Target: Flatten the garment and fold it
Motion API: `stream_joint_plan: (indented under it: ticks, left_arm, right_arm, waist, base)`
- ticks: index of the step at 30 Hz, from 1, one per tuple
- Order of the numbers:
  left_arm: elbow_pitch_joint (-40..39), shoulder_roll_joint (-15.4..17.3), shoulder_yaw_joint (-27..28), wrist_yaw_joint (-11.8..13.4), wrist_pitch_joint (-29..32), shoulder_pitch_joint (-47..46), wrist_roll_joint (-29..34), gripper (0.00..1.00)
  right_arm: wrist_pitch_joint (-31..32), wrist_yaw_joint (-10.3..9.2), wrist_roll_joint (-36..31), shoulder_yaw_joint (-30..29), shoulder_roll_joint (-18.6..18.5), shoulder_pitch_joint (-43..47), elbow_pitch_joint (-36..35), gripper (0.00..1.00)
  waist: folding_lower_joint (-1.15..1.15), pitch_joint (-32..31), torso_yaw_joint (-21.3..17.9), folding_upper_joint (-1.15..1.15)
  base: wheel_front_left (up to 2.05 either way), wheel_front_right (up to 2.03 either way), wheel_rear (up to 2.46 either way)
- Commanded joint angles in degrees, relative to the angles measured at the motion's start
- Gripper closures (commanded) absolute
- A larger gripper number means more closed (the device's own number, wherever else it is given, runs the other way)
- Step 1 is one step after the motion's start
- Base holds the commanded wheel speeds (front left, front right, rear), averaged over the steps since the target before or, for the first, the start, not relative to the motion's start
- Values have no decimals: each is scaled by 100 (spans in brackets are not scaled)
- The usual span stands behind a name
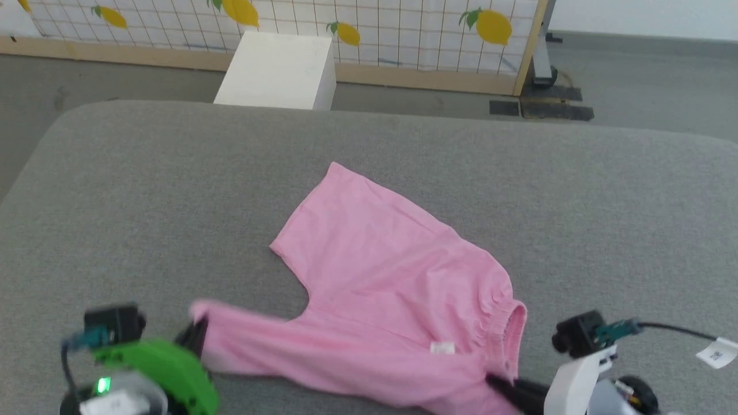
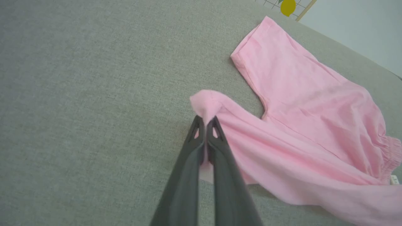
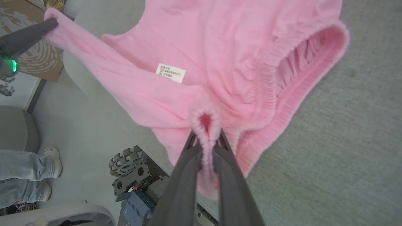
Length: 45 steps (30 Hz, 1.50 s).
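Note:
The garment [image 1: 380,271] is a pair of light pink shorts spread on the grey surface, its gathered elastic waistband [image 1: 513,328] at the right and a small white label [image 1: 443,347] near the front. My left gripper [image 1: 196,337] is shut on the end of the near leg [image 2: 205,106] and holds it slightly off the surface. My right gripper [image 1: 496,383] is shut on the near part of the elastic waistband [image 3: 205,125], pinching a loop of it. The far leg [image 1: 340,202] lies flat, pointing away. In the right wrist view the left fingers [image 3: 28,34] hold the leg's end.
The grey padded surface [image 1: 144,190] stretches wide around the garment. Beyond its far edge stand a white box [image 1: 279,72] and a lemon-print screen [image 1: 403,29]. In the right wrist view the robot's wheeled base [image 3: 132,169] and a person's legs [image 3: 22,175] show on the floor.

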Motion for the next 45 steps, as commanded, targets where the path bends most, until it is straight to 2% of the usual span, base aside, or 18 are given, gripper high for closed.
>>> stream_joint_plan:
  ticks: [1,9,15,23,34,35,36,37,45]
  left_arm:
    - [110,31,-52,-131,-48,-455,112,100]
    - [1375,-33,-531,-924,-10,-2725,357,100]
    - [2397,-156,-844,-1391,-66,-4166,597,100]
    - [3500,-175,-1144,-1633,-81,-5262,819,100]
    - [4502,-154,-1311,-1718,-164,-5658,826,100]
    - [4564,-162,-1304,-1719,-165,-5666,804,100]
    - [4625,-187,-1275,-1720,-199,-5678,761,73]
    - [4668,-198,-1261,-1713,-237,-5690,749,0]
    - [4766,-223,-971,-1716,-771,-5680,475,0]
  right_arm:
    - [-61,-8,-132,-124,50,-175,-42,100]
    - [-88,-8,-762,-713,490,-737,-159,100]
    - [-56,-8,-1176,-955,821,-1154,-237,100]
    - [26,-8,-1508,-1007,1182,-1526,-283,100]
    - [48,-8,-1563,-835,1362,-1540,-260,100]
    - [15,-8,-1540,-822,1373,-1536,-278,64]
    - [-16,-8,-1489,-810,1387,-1519,-294,0]
    - [-47,-8,-1455,-810,1396,-1502,-310,0]
    - [-436,-8,-1488,-1002,1442,-1211,-594,0]
  waist:
    - [1,166,-34,42]
    - [1,991,-259,42]
    - [1,1588,-524,42]
    - [1,2136,-913,42]
    - [1,2362,-1195,42]
    - [1,2358,-1198,42]
    - [1,2345,-1191,42]
    - [1,2323,-1179,42]
    - [1,1857,-1009,42]
  base:
    - [0,0,0]
    - [0,0,0]
    - [0,0,0]
    - [0,0,0]
    - [0,0,0]
    - [0,0,0]
    - [0,0,0]
    - [0,0,0]
    - [0,0,0]
